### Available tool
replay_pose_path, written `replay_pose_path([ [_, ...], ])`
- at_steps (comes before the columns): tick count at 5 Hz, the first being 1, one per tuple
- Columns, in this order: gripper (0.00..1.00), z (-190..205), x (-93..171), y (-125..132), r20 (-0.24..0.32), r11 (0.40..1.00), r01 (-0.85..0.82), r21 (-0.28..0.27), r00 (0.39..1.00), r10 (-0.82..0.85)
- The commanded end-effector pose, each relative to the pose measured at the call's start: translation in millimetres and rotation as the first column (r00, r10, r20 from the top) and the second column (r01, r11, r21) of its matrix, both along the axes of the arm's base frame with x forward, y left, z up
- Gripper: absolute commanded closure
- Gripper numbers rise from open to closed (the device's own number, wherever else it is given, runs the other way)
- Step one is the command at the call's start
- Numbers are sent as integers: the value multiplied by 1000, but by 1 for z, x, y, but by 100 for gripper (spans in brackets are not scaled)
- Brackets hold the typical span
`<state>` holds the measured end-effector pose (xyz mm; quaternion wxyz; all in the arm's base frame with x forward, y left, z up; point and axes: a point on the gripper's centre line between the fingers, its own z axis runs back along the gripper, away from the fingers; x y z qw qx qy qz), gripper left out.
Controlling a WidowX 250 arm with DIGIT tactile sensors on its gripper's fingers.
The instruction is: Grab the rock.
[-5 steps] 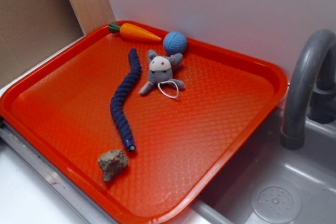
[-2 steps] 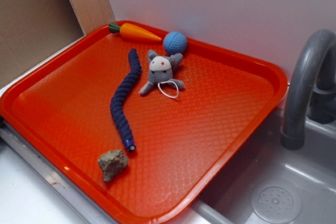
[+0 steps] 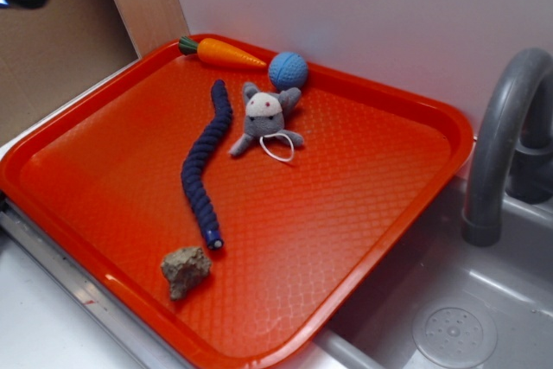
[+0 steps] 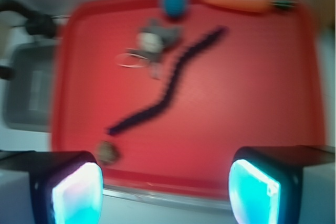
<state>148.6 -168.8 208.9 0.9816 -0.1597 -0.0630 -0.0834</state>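
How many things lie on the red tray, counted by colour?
Blue: 2, the ball and the rope toy
Grey: 1, the mouse toy
Orange: 1, the carrot
Grey-brown: 1, the rock
Total: 5

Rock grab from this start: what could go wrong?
The rock lies close to the tray's near rim, so a finger may catch the rim. The blue rope's tip sits right beside the rock and could get pinched too. The open gripper is high above the tray and the wrist view is blurred, so alignment may be off.
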Motion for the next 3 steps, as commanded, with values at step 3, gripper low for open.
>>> replay_pose_path([
  [3,0,-74,-35,-99,-181,984,160,75,973,-145],
])
